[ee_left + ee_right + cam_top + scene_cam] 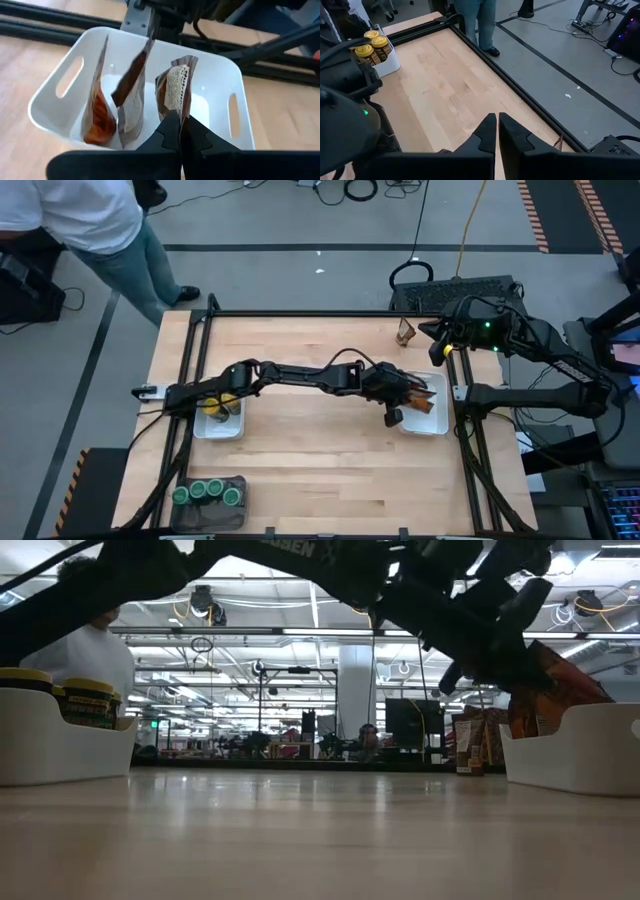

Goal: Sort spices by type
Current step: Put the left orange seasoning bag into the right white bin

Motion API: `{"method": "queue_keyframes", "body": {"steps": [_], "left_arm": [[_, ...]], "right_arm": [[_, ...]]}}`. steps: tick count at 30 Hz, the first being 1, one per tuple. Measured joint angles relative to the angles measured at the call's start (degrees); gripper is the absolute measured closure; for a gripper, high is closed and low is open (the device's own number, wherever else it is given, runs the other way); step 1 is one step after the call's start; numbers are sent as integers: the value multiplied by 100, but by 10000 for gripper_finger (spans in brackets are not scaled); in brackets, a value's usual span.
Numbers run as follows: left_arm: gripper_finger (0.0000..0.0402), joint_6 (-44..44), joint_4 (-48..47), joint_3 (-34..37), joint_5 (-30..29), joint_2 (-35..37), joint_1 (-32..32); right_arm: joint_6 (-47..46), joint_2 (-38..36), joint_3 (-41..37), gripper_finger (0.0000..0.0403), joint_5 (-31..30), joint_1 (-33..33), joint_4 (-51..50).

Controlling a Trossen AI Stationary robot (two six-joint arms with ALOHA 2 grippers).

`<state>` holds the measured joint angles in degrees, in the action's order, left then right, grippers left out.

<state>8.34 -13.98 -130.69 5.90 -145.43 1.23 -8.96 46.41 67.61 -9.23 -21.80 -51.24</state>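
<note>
Three brown-orange flat packets are in or over the white tray (220, 70) at the table's right. My left arm reaches across the table, and my left gripper (179, 119) (418, 392) is shut on the packet nearest it (176, 87). The other two packets (97, 107) (131, 95) lean upright beside it. One more packet (405, 332) stands on the table near the far right corner. Yellow-lidded jars (222, 402) sit in the left white tray (220, 428); green-lidded jars (210, 491) fill the dark grey tray. My right gripper (497, 122) (428, 330) hangs shut and empty at the far right. My left gripper pinches the packet's near edge (170, 107) between its two fingers, at the top end of the packet. The fingers come slanting down from the table's left side. The packet is held aslant from the fingers, over the tray.
A black frame rail (300, 313) runs around the tabletop. A person (90, 225) stands beyond the far left corner. Bare wood (320, 450) lies between the two white trays and toward the near edge.
</note>
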Motion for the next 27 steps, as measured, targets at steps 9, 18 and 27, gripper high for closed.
{"method": "queue_keyframes", "body": {"steps": [9, 18, 27], "left_arm": [[402, -177, -156, -2, -89, 27, -31], [402, -177, -441, -2, -148, 27, -26], [402, -175, -463, -2, -154, 27, -26]], "right_arm": [[-62, 0, 0, 403, 0, 0, -3], [-89, 0, 0, 403, 2, 0, -5], [-88, 0, 0, 403, 1, 0, -5]]}}
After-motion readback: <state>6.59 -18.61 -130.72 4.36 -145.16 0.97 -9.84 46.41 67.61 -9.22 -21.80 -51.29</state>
